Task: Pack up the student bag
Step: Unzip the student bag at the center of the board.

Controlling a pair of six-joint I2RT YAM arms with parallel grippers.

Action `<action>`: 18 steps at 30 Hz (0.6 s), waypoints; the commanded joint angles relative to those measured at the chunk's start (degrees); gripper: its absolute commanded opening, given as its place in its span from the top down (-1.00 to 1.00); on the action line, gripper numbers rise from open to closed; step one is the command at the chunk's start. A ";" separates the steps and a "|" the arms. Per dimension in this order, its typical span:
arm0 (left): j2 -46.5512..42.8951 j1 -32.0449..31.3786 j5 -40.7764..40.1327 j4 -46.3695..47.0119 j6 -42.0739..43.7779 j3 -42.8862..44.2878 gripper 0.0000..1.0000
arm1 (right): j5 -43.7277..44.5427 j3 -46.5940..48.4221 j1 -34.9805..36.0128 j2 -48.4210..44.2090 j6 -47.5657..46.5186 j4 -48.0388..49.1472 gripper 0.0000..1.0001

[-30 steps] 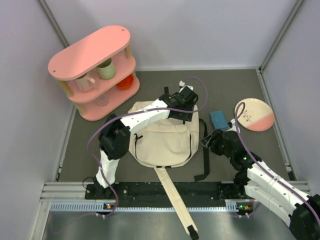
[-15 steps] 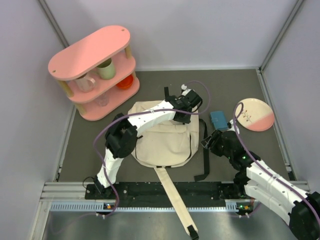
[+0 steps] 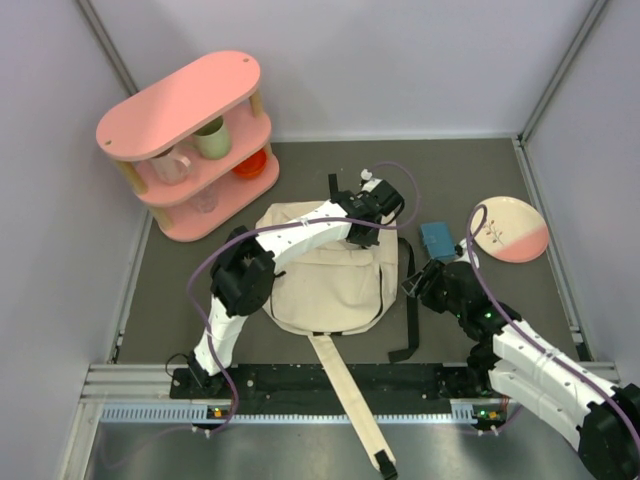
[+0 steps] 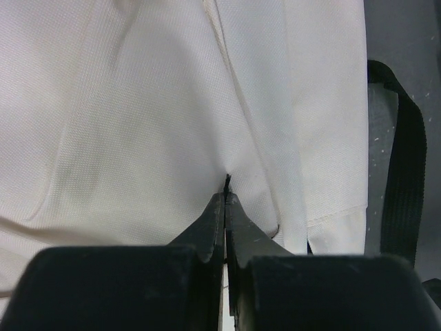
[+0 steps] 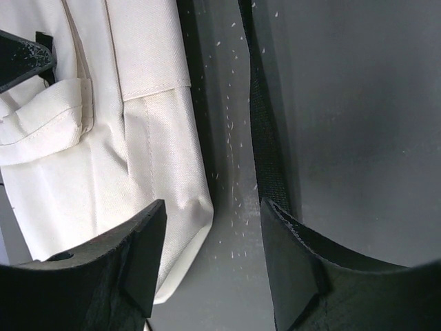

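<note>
The student bag [image 3: 330, 280], cream canvas, lies flat mid-table. My left gripper [image 3: 360, 230] is over its upper right part. In the left wrist view the left gripper [image 4: 226, 196] is shut, pinching a thin black pull tab [image 4: 226, 181] at a seam of the student bag [image 4: 138, 103]. My right gripper [image 3: 412, 283] hovers by the bag's right edge. In the right wrist view the right gripper [image 5: 213, 227] is open with nothing between its fingers, above the table between a corner of the student bag [image 5: 158, 138] and a black strap [image 5: 269, 138].
A pink shelf [image 3: 190, 130] with cups stands at the back left. A teal object [image 3: 437, 238] and a pink-and-white plate [image 3: 510, 230] lie to the right of the bag. A long cream strap [image 3: 350, 410] runs over the near rail.
The left gripper lowered slightly over the bag's top and closed from open to shut on the tab. The right arm barely moved.
</note>
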 commanded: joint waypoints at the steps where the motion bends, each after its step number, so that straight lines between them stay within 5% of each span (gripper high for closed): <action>1: -0.82 -0.35 0.39 -0.98 -1.08 0.77 1.00 | -0.16 4.68 -0.47 1.58 -0.25 1.16 -0.15; 10: -10.31 -0.35 0.57 5.52 -1.26 -7.06 1.00 | -23.42 13.30 -6.62 18.63 2.29 14.32 -0.14; 18: -12.33 -0.17 0.48 6.14 -0.91 -8.73 1.00 | -29.87 13.65 -6.71 30.77 5.81 33.40 0.01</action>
